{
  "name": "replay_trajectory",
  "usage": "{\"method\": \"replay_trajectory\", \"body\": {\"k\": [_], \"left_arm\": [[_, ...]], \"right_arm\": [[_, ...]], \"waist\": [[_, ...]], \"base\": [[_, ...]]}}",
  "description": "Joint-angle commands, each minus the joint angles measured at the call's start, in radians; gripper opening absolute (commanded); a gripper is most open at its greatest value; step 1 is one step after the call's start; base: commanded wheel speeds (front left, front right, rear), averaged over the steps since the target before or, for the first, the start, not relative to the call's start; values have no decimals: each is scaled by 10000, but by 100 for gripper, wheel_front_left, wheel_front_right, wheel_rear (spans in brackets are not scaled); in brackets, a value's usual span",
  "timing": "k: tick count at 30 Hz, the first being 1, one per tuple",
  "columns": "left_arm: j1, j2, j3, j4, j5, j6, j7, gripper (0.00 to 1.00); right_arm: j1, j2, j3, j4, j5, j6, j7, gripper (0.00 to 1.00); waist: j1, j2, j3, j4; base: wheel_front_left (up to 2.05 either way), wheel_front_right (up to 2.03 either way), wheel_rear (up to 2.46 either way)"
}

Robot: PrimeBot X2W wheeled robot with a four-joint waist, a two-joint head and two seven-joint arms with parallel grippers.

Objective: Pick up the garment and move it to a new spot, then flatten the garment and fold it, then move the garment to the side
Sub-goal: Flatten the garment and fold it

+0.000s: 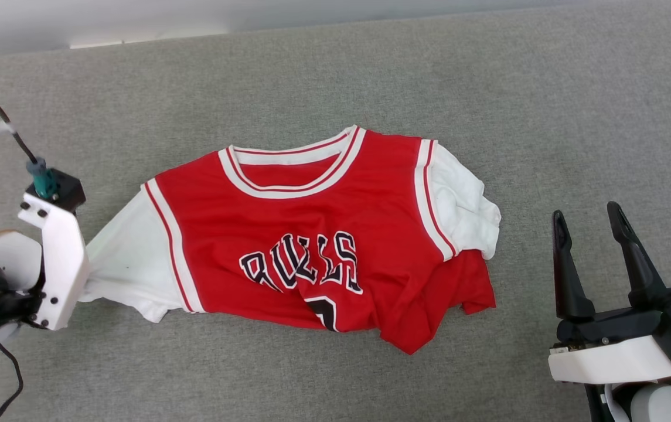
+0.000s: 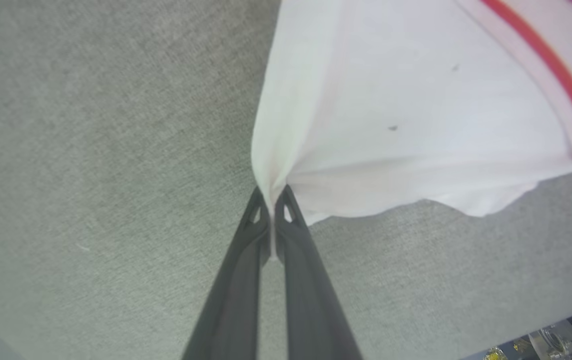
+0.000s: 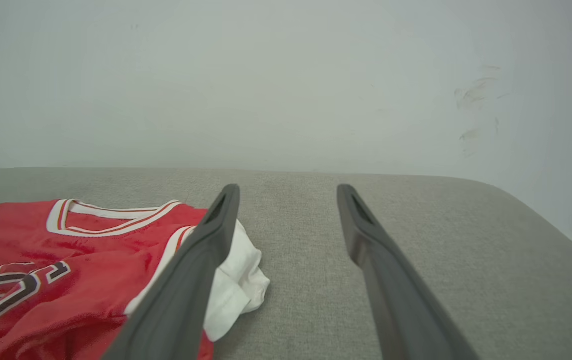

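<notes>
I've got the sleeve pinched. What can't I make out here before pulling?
- Head view: tips of the left claw sit behind its own white wrist plate.
- Head view: folds swallow most of the number on the shirt.
- Right wrist view: a finger of the right claw covers part of the crumpled sleeve; the left edge cuts the lettering.

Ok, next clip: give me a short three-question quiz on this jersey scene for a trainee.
1. True or false: the left gripper is shut on the garment's white sleeve.
2. The right gripper is: A) open, apart from the garment; B) shut on the collar; C) pressing the hem flat.
3. What word does the black lettering on the chest spell?
Key: 1 true; 2 A; 3 BULLS.
</notes>
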Motion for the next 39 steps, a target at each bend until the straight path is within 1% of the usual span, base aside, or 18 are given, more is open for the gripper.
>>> {"method": "replay_trajectory", "body": {"k": [1, 2, 3, 4, 5, 7, 9, 13, 16, 20, 22, 23, 25, 27, 30, 33, 36, 39], "left_arm": [[276, -142, 31, 218, 0, 60, -206, 0], [359, -214, 22, 320, 34, 65, -287, 0], [442, -323, 9, 440, 34, 51, -377, 11], [481, -438, 15, 535, 81, 48, -524, 80], [491, -542, 12, 637, 156, 48, -670, 100], [476, -696, 46, 824, 311, 49, -1057, 100], [443, -849, 197, 998, 437, 129, -1677, 100], [565, -926, 582, 1009, 769, 341, -3426, 100], [774, -951, 917, 778, 1086, 775, -4993, 100], [1215, -833, 1316, 386, 1503, 1727, -6902, 100], [1567, -845, 1501, 88, 1578, 2280, -7769, 100], [1567, -845, 1501, 88, 1578, 2280, -7769, 100], [1956, -816, 1700, -234, 1666, 2891, -8551, 100], [2376, -827, 1991, -640, 1708, 3553, -9032, 100], [3177, -858, 2641, -1365, 1890, 4603, -9274, 100], [4116, -1125, 3791, -2304, 2643, 5542, -9302, 100], [5273, -1494, 4950, -3055, 3505, 6171, -9286, 100], [6366, -2012, 5848, -3549, 4279, 6305, -9287, 100]], "right_arm": [[-33, 17, -36, 24, -56, -3, -24, 100], [-43, 17, -57, 26, -65, -5, -24, 100], [-48, 17, -75, 31, -70, -5, -24, 100], [-54, 17, -96, 35, -73, -3, -24, 100], [-42, 17, -114, 47, -87, -3, -24, 100], [14, 17, -150, 86, -105, -3, -24, 100], [72, 17, -223, 98, -165, -3, -24, 100], [114, 17, -454, 15, -391, -3, -24, 100], [-80, 18, -664, -133, -779, -3, -24, 100], [-555, 0, -883, -295, -1277, -3, -24, 100], [-884, -311, -897, -219, -1434, -5, -24, 100], [-884, -311, -897, -219, -1434, -5, -24, 100], [-1215, -634, -744, 19, -1431, -5, -24, 100], [-1610, -1099, -550, 323, -1367, -5, -22, 100], [-2097, -1871, -12, 1172, -1207, -5, -24, 100], [-2839, -2728, 777, 2051, -792, -5, 459, 100], [-3434, -3541, 1861, 2571, -56, -5, 1642, 100], [-4133, -4492, 3038, 2743, 861, -5, 3189, 100]], "waist": [[0, 0, 100, -94], [0, 0, 120, -103], [0, 0, 129, -103], [0, 0, 128, -94], [0, 0, 105, -78], [0, 0, -18, -22], [0, 0, -211, 49], [0, 0, -684, 178], [0, 0, -987, 288], [0, 0, -1284, 404], [0, 0, -1378, 461], [0, 0, -1378, 461], [0, 0, -1447, 500], [0, 0, -1501, 552], [0, 0, -1548, 616], [0, 0, -1544, 704], [0, 0, -1501, 782], [0, 0, -1390, 896]], "base": [[0, 0, 0], [0, 0, 0], [0, 0, 0], [0, 0, 0], [0, 0, 0], [0, 0, 0], [0, 0, 0], [0, 0, 0], [0, 0, 0], [0, 0, 0], [0, 0, 0], [0, 0, 0], [0, 0, 0], [0, 0, 0], [0, 0, 0], [0, 0, 0], [0, 0, 0], [0, 0, 0]]}}
